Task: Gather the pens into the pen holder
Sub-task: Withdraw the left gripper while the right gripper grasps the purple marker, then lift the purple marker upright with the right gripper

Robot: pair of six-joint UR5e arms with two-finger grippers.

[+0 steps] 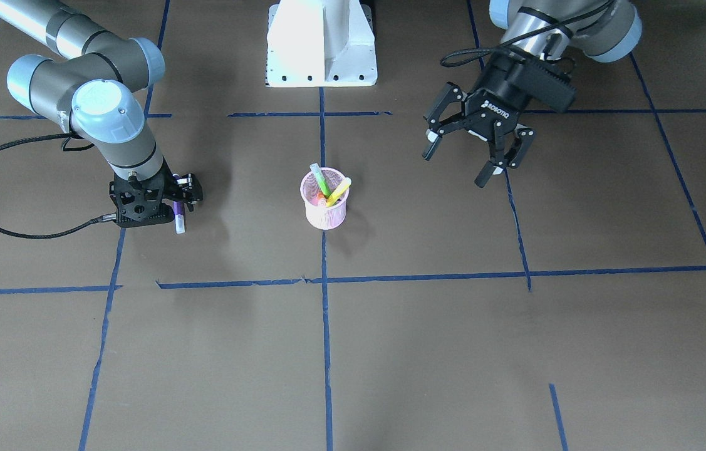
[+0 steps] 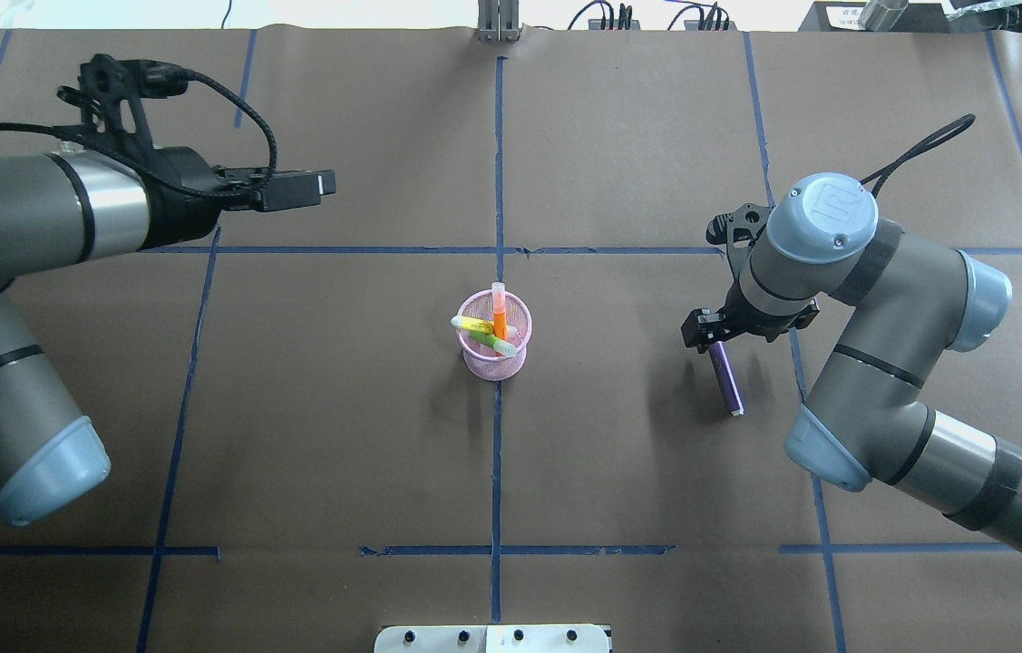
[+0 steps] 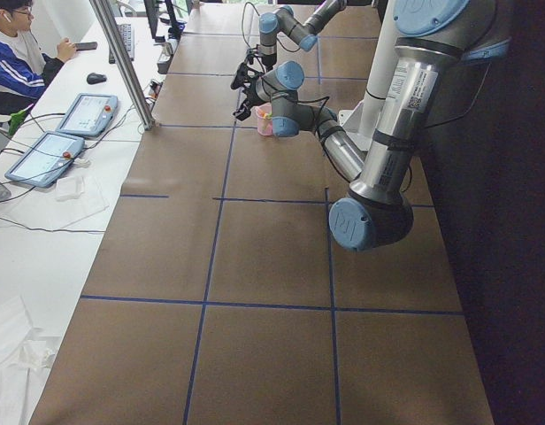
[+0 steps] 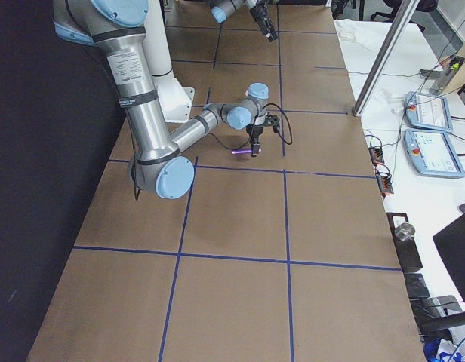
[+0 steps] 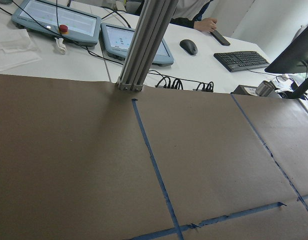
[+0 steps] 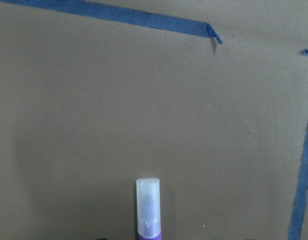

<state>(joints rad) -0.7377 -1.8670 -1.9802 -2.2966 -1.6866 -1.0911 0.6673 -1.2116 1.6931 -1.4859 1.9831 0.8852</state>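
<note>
Three pens are leaning inside the pen holder (image 1: 326,214) at the centre of the front-facing view: the green pen (image 1: 320,180), the yellow pen (image 1: 340,189) and the orange pen (image 1: 321,202). At left centre the right gripper (image 1: 176,199) is closing around the purple pen (image 1: 178,218) near its capped end, with the pale cap poking toward the bottom of the frame. At upper right the left gripper (image 1: 475,150) is hanging above the table (image 1: 390,351), fingers spread wide and grasping nothing.

From overhead, the purple pen's body is slanting down and right out of the right gripper at right centre, well apart from the holder at mid-frame.

In the exterior left view, the holder is peeking out pink near the top centre.

In the exterior right view, the purple pen is lying nearly level under the right gripper; whether it is touching the table cannot be told.

The left wrist view is showing brown paper and blue tape (image 5: 154,160).

The right wrist view is showing the purple pen's cap rising from the bottom centre.
</note>
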